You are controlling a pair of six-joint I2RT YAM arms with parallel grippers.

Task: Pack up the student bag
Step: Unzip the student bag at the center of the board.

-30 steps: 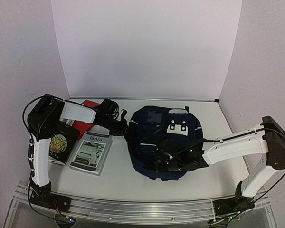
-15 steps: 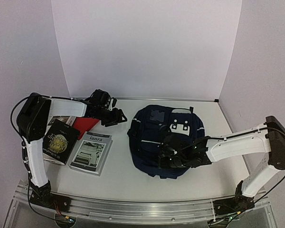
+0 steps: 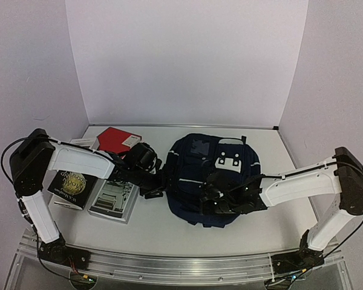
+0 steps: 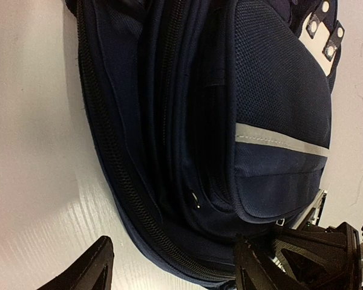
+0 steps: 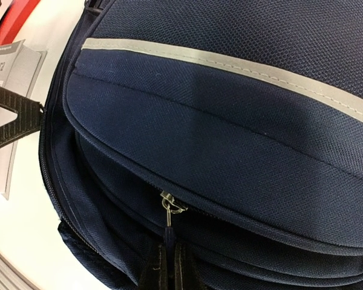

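The student bag (image 3: 196, 163) is a navy backpack with thin grey stripes, lying flat mid-table. My left gripper (image 3: 159, 186) is open at the bag's left edge. In the left wrist view its fingertips (image 4: 92, 266) straddle the bag's (image 4: 272, 109) outer zipper seam, holding nothing. My right gripper (image 3: 207, 202) rests on the bag's near front. In the right wrist view it (image 5: 169, 266) is shut on the dark zipper pull (image 5: 169, 232) below a metal slider (image 5: 171, 204) on the bag (image 5: 230, 121).
Left of the bag lie a grey-white booklet (image 3: 114, 199), a black book with a gold emblem (image 3: 72, 181) and a red book (image 3: 118, 139) near the back wall. The left arm reaches across above the books.
The left gripper has opened and swung from the back-left of the bag down along its left edge towards the near side. The right gripper has stayed shut at the same spot on the bag.
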